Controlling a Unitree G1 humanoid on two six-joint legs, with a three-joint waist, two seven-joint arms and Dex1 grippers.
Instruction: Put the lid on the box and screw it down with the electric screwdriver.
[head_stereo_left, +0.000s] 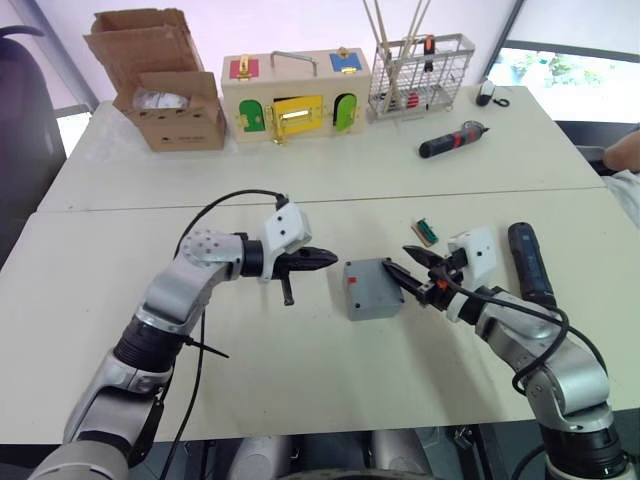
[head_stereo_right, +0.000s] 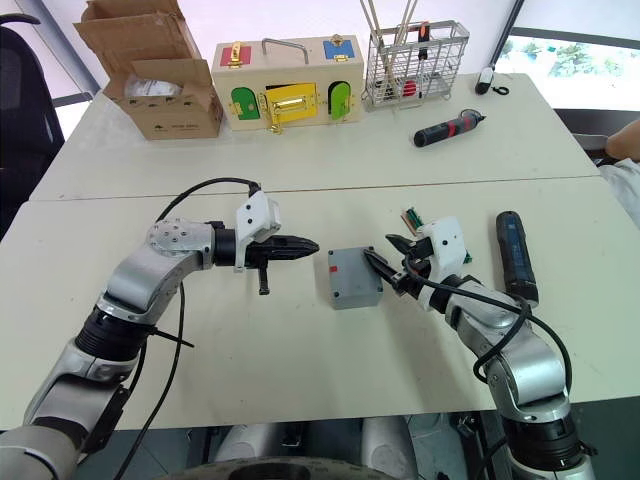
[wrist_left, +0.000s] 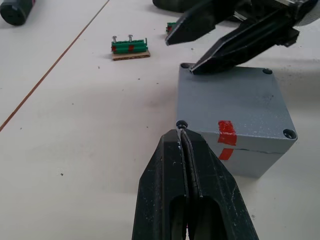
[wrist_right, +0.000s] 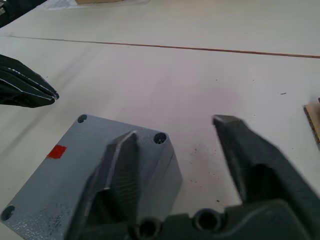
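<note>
The lid (wrist_left: 235, 102) sits seated on the box (head_stereo_left: 373, 290) mid-tabletop. Left claw (head_stereo_left: 325, 258) is pressed together; right claw (head_stereo_left: 412, 270) spread apart should fetch the electric screwdriver (head_stereo_left: 530, 264) lying right.

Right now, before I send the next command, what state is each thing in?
lid: seated on the box, screw holes visible at the corners
box: closed, flat on the table
electric screwdriver: lying on the table, untouched
left hand: shut, empty, just off the box
right hand: open, one finger over the lid's edge
red-and-black screwdriver: lying on the far table
cardboard box: flaps open
</note>
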